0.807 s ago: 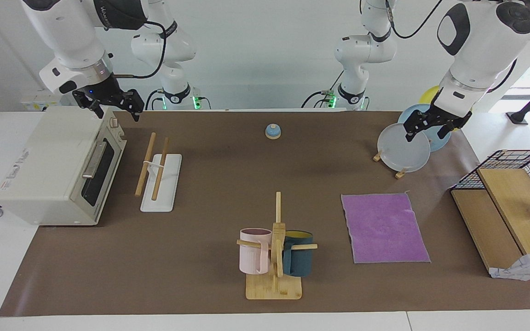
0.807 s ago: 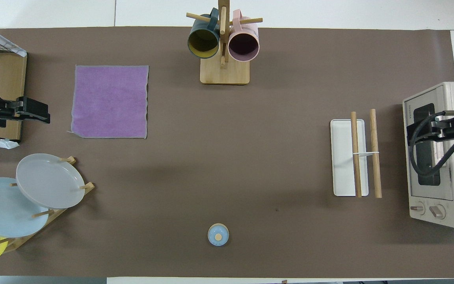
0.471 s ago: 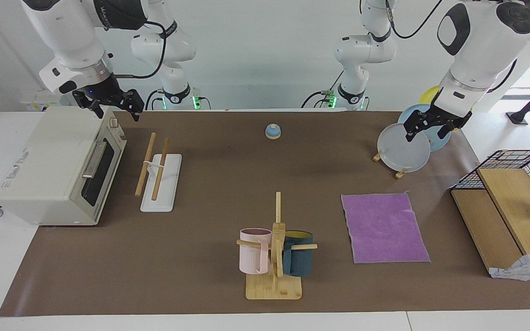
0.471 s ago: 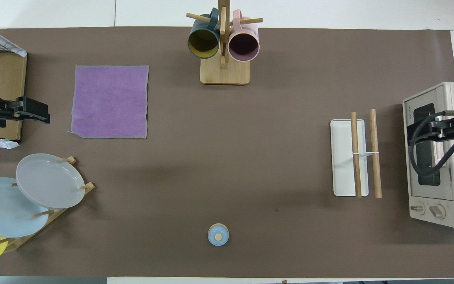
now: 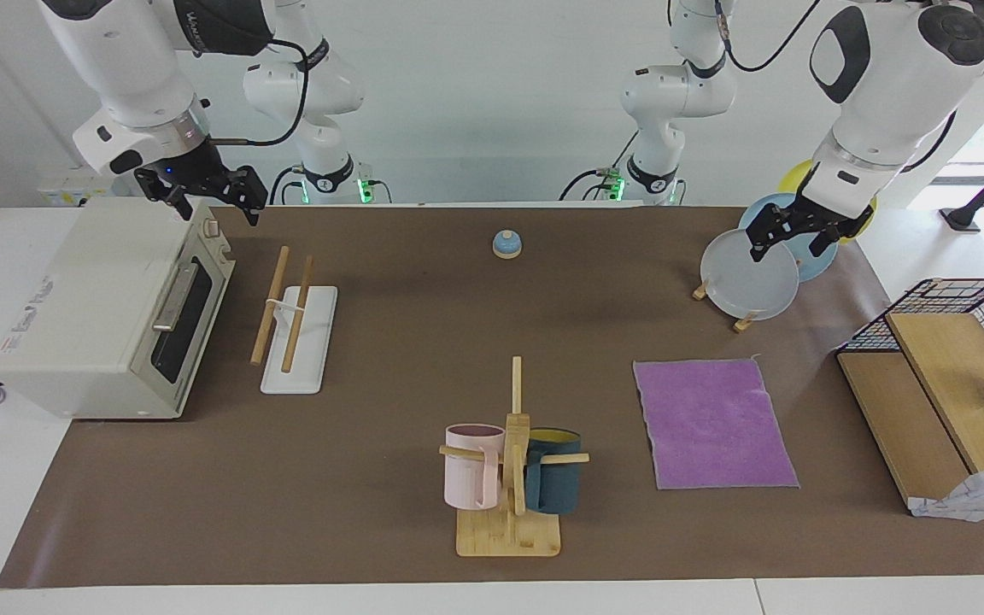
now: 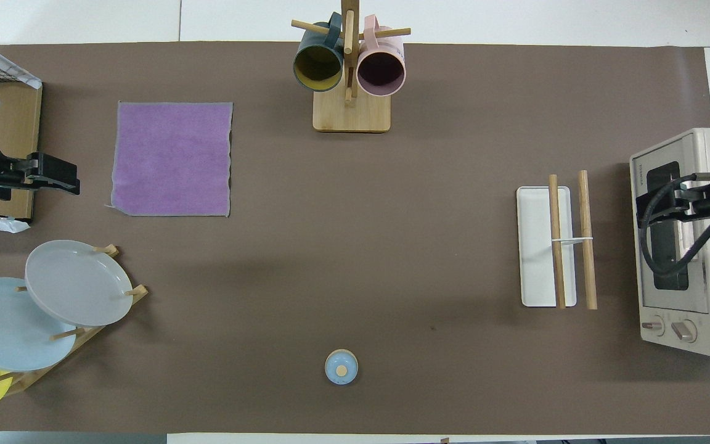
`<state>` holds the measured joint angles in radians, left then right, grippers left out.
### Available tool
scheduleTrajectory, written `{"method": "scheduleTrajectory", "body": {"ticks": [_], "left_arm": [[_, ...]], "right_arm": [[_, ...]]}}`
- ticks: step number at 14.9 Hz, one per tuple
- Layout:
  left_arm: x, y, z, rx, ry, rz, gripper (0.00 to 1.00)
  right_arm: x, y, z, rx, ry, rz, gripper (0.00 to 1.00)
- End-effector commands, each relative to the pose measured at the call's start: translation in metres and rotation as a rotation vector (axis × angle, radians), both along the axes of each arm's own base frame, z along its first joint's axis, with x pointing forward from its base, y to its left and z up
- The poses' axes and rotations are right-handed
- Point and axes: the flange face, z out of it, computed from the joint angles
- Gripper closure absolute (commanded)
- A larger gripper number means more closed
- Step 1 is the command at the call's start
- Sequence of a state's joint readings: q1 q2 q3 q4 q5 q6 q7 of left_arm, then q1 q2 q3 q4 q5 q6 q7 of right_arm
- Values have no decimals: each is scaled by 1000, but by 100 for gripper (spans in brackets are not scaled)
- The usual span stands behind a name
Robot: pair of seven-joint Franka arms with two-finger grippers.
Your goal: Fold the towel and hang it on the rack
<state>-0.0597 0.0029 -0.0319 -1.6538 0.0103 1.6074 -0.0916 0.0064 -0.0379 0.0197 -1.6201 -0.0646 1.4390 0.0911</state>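
Purple towel (image 5: 714, 423) lying flat, unfolded, toward left arm's end of table. Left gripper (image 5: 787, 242) hovering between shelf box and towel, jaws open, empty, nearer arm. Right gripper (image 5: 212, 198) waiting over toaster oven (image 5: 108, 307), open, empty; rack (image 5: 291, 320) just beside oven.

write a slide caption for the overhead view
Flat square purple towel lies unfolded, the wooden two-rod rack on a white base bare at the right arm's end.
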Motion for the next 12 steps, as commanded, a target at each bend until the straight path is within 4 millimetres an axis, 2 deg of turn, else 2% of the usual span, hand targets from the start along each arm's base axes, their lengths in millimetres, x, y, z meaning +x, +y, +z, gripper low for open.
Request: {"method": "scheduleTrajectory", "body": {"ticks": [1,3,5,6,8,12], "left_arm": [[-11,5,-5,-11,1,9,0],[-8,13,-11,-14,-59,25,0],[-11,19,-33,-14,-79,23,0],[-10,32,-49,-14,-87,48,0],[-4,45,-93,-14,-58,72,0],[33,56,-185,-45,-44,122,0]], "right_arm": [[-3,-3,1,6,9,4,0],[-3,-3,1,6,9,4,0],[-3,-3,1,6,9,4,0],[-3,-3,1,6,9,4,0],[-3,-3,1,6,9,4,0],[-3,-3,1,6,9,4,0]]}}
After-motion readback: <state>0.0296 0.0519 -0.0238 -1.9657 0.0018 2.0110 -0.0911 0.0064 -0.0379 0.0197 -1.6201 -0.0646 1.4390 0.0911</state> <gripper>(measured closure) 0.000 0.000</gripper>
